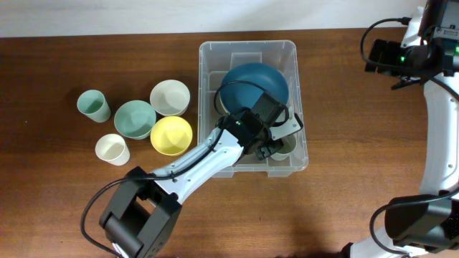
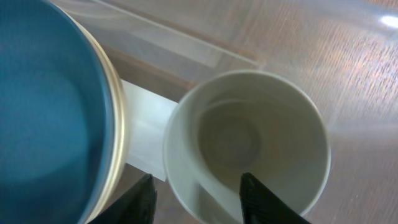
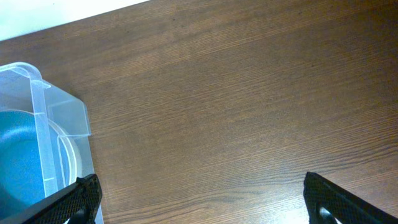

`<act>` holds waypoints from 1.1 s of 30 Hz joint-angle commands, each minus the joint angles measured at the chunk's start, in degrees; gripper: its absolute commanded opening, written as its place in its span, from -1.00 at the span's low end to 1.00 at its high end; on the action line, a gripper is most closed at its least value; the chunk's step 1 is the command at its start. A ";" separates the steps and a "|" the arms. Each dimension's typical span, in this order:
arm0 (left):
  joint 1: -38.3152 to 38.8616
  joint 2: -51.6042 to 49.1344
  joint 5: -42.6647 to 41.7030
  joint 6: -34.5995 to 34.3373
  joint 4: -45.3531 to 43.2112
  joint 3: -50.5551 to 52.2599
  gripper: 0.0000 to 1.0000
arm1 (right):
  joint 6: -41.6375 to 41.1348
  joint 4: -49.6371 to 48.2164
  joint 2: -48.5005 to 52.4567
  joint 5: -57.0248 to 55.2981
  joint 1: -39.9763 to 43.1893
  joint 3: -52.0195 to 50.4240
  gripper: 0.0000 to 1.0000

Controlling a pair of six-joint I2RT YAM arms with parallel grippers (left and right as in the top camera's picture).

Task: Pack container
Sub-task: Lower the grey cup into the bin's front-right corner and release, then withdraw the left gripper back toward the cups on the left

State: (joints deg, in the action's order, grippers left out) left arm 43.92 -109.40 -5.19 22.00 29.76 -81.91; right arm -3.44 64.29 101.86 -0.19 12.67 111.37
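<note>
The container (image 1: 208,50), a big clear plastic bin, stands at the table's centre with a large blue bowl (image 1: 254,82) lying in it. My left gripper (image 1: 272,147) hangs inside its near right corner over a pale cup (image 1: 287,147). In the left wrist view the cup (image 2: 249,137) stands upright beside the blue bowl (image 2: 50,112) and partly on a white label (image 2: 146,134). The left gripper (image 2: 196,199) straddles the cup's near wall, one finger outside and one inside, jaws apart and not pressing it. My right gripper (image 3: 199,199) is open over bare wood, right of the container (image 3: 62,124).
Left of the container sit a teal cup (image 1: 93,105), a teal bowl (image 1: 134,118), a cream bowl (image 1: 170,97), a yellow bowl (image 1: 171,135) and a white cup (image 1: 112,149). The right arm (image 1: 401,54) stands at the far right edge.
</note>
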 commanded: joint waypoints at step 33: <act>-55.74 1.75 2.99 -32.35 22.62 -25.77 0.59 | -0.44 -0.13 -0.24 -0.33 0.17 0.17 0.98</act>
State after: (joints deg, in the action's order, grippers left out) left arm -7.70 -109.40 -0.08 -7.38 52.29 -106.63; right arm -3.44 64.29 101.86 -0.19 12.67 111.37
